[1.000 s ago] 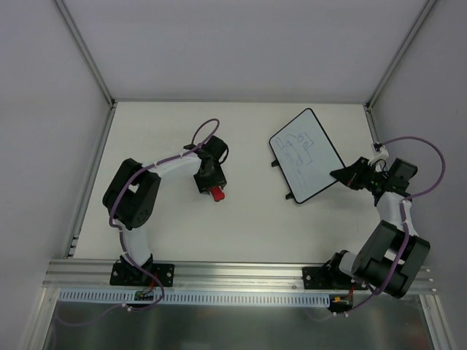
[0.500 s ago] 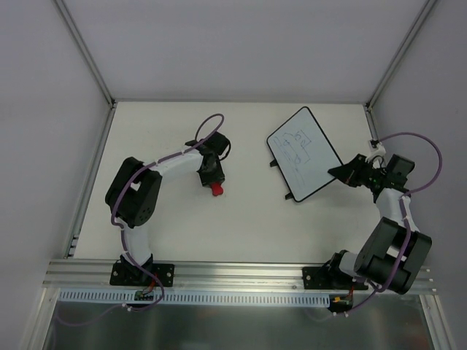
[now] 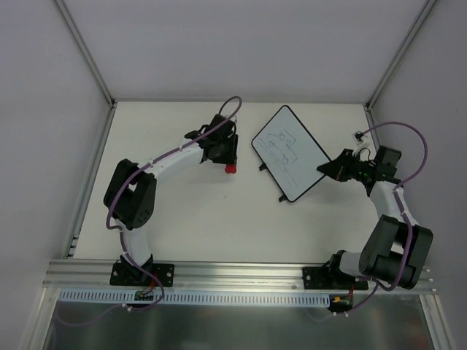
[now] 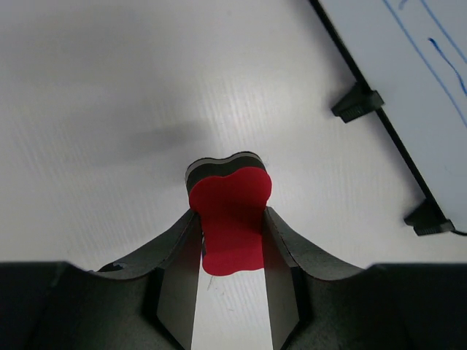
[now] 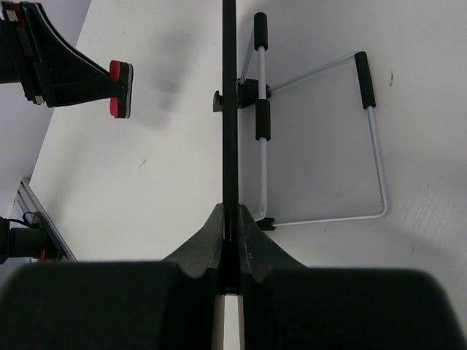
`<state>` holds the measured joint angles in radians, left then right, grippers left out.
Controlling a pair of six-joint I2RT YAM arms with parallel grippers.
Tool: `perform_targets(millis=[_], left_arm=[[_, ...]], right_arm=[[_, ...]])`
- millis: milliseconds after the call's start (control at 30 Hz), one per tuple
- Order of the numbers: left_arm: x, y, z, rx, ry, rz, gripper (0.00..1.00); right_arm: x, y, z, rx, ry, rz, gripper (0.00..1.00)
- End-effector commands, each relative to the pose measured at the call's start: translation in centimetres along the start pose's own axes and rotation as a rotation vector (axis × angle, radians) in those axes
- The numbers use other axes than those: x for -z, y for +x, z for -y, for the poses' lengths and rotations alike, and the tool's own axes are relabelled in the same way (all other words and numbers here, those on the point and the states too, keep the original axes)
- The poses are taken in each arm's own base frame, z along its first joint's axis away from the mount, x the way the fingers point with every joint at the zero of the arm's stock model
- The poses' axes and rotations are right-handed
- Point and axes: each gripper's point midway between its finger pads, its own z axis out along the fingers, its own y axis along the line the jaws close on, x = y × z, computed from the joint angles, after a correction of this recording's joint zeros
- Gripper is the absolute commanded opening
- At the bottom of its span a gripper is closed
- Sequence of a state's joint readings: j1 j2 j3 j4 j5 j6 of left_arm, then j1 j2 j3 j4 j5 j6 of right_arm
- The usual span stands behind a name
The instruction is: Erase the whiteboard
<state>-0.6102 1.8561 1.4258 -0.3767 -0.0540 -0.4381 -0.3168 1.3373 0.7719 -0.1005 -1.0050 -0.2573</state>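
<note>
Eraser pinched on the left, board clamped on the right

Writing on the whiteboard [image 3: 290, 152] amounts to thin blue boxy lines; they are too small to read as letters. From above, the board sits right of centre on the far half of the table [image 3: 182, 226]. Its drawn face is towards the overhead camera, and its long axis runs diagonally from far-left to near-right. The right gripper [image 3: 325, 169] has its fingers pressed together on the board's near-right edge.

The right wrist camera shows none of the drawing. There the board is only a thin black line seen edge-on, running straight away from the clamped fingers. Beside it a folding wire stand [image 5: 321, 138] with black sleeves opens out from the board's back, which the overhead camera cannot see.

The left gripper [image 3: 228, 162] is just left of the board, apart from it, and pinches the red eraser [image 4: 232, 215]. The left wrist view shows the eraser squeezed between both fingers with its dark felt edge facing forward. It also shows two small black feet [image 4: 357, 102] on the board's frame and a few blue strokes.
</note>
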Motion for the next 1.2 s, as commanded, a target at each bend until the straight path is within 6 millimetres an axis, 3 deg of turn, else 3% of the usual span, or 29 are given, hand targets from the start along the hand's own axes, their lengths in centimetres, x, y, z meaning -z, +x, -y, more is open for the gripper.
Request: perform_targets(millis=[0, 233, 400, 567, 667, 933, 1000, 1067, 1167], left_arm=[[2.6, -3.6, 4.7, -0.191, 0.216, 0.107, 0.00], [3.4, -5.6, 10.0, -0.414, 0.418, 0.192, 0.00], [3.2, -7.0, 12.1, -0.462, 0.470, 0.229, 0.00], [3.9, -7.9, 12.6, -0.473, 0.477, 0.259, 0.00], [3.9, -7.8, 12.5, -0.484, 0.475, 0.259, 0.01], [4.2, -7.5, 12.0, -0.490, 0.461, 0.260, 0.01], [4.3, -7.5, 11.9, -0.493, 0.461, 0.262, 0.01], [4.6, -7.6, 11.8, -0.498, 0.457, 0.268, 0.01], [4.8, -7.5, 11.8, -0.503, 0.455, 0.271, 0.01]], right_arm=[[0.2, 9.6, -0.8, -0.196, 0.031, -0.248, 0.00], [0.6, 9.3, -1.2, -0.241, 0.025, -0.236, 0.00], [0.9, 8.6, -1.2, -0.245, 0.060, -0.240, 0.01], [1.3, 8.7, -0.6, -0.245, 0.121, -0.232, 0.34], [1.3, 8.7, -0.3, -0.243, 0.145, -0.233, 0.46], [2.4, 8.0, 0.0, -0.219, 0.220, -0.188, 0.60], [3.4, 7.2, 0.0, -0.200, 0.278, -0.179, 0.67], [5.0, 4.9, -0.1, -0.105, 0.360, -0.159, 0.69], [7.4, 4.4, -1.0, -0.057, 0.445, -0.181, 0.71]])
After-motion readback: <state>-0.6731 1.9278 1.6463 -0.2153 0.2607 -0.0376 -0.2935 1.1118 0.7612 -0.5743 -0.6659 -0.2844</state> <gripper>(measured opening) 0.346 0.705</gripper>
